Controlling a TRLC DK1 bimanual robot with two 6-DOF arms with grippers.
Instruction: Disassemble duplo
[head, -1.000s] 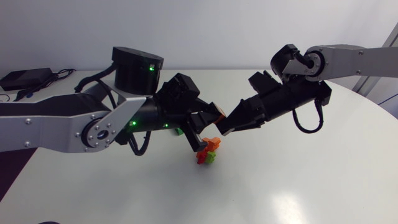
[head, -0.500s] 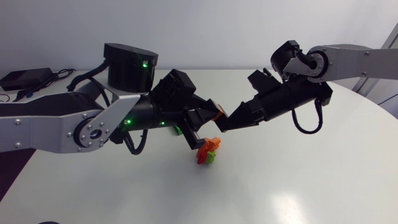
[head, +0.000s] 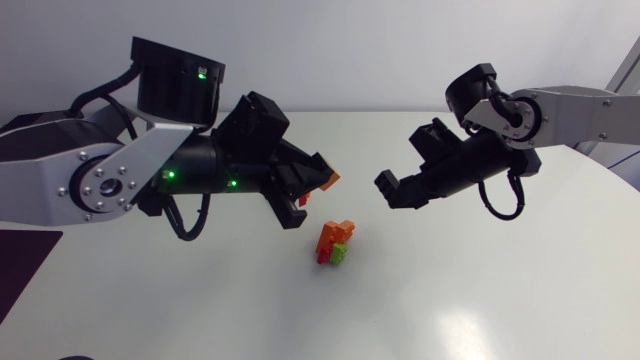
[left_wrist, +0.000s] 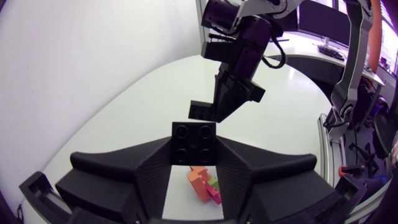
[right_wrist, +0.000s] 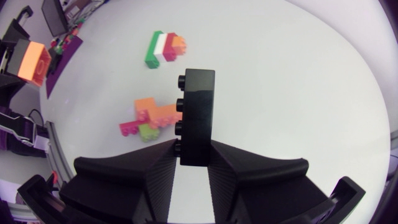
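The left end effector (left_wrist: 194, 151) clamps a black brick with an orange one joined to it. The right end effector (right_wrist: 194, 154) pinches a black brick (right_wrist: 196, 115), long axis pointing out past the fingers, studs sideways. A small duplo stack (head: 335, 243) sits on the desk (head: 480, 290) below both, orange end farther back, red end nearer. Likely light, rigid and slick: grip the flat sidewalls and brace the base.
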